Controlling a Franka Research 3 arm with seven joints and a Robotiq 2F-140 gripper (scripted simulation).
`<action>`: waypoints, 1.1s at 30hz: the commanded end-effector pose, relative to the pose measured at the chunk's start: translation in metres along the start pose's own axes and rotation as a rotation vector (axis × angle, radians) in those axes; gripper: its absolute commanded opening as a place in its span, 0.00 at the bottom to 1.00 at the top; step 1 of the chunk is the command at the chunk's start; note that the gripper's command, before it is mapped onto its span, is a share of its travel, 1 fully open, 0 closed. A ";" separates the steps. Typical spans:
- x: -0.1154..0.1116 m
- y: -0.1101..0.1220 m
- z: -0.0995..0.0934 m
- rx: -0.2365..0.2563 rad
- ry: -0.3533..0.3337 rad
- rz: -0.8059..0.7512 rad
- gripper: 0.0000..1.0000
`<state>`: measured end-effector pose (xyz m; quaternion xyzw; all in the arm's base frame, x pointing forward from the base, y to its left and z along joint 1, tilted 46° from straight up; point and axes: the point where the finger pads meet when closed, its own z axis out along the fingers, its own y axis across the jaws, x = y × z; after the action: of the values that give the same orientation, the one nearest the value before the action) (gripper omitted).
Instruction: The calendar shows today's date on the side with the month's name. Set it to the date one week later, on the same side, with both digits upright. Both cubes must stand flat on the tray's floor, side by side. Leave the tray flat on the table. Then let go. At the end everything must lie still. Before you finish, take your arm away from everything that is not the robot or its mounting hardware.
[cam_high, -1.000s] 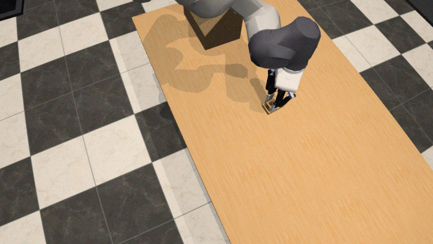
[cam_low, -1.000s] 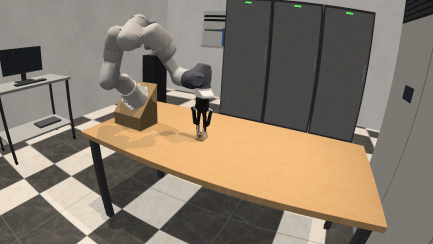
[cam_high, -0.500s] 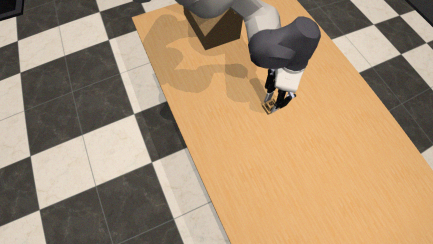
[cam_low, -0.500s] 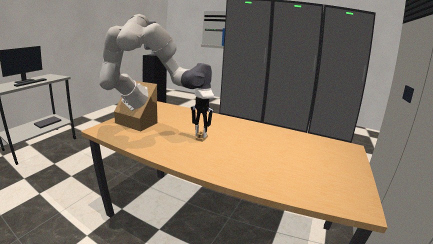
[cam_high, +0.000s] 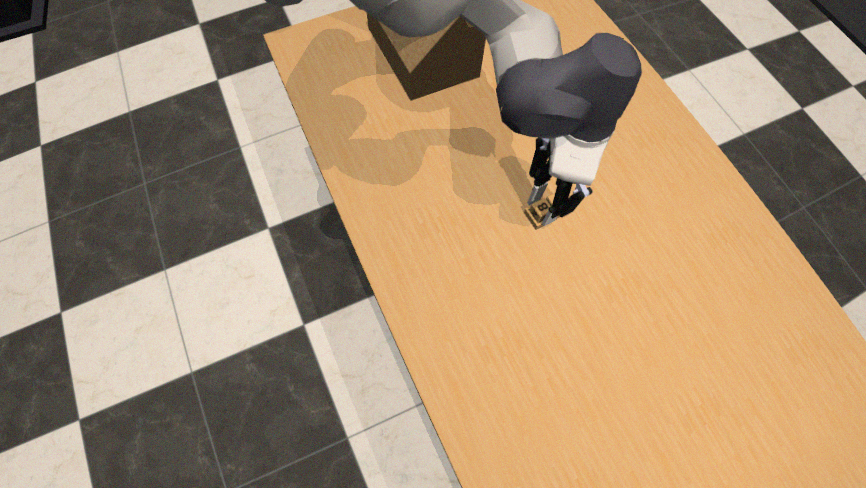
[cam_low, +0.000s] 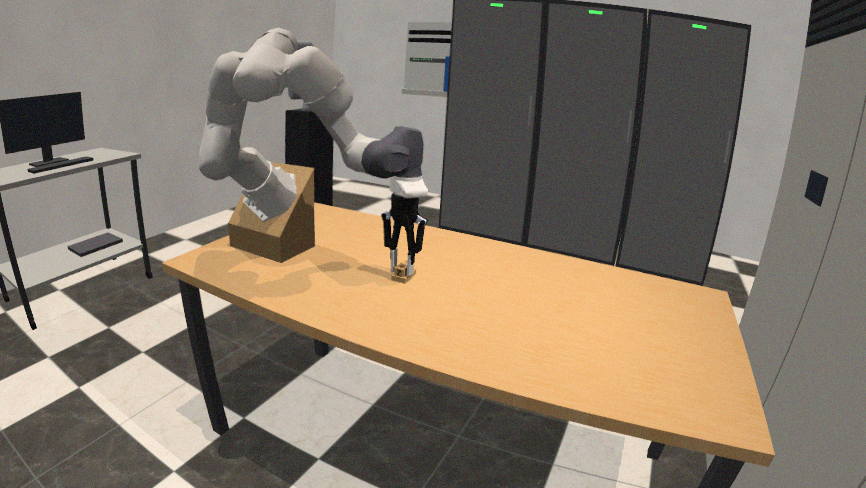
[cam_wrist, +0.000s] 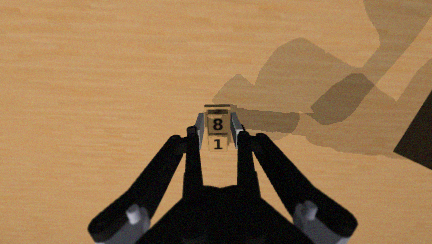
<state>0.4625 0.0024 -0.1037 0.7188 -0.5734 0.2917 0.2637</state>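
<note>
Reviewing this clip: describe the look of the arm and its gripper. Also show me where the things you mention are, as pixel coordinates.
The arm (cam_high: 526, 45) (cam_low: 315, 75) is pale grey with smooth, rounded segments, a dark grey wrist section and a white piece below. The gripper (cam_high: 544, 207) (cam_low: 402, 264) (cam_wrist: 217, 120) has black, jointed linkages and silvery-grey fingertips. I see no cables.

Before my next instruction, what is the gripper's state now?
Black two-finger gripper: partly open, holding nothing, fingers on either side of a small wooden cube marked 8.

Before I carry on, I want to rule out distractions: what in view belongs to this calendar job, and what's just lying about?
Job:
- calendar tray
- cube showing 8
- claw
- wooden table

Not the job:
- monitor
- keyboard
- flat dark device on the side desk's lower shelf
</note>
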 end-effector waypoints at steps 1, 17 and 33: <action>0.000 -0.001 -0.004 0.002 0.000 0.002 0.29; 0.000 -0.001 -0.068 0.002 0.000 0.002 0.29; 0.000 -0.001 -0.089 0.002 0.000 0.002 1.00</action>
<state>0.4547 0.0661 -0.0434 0.7167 -0.5775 0.2938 0.2581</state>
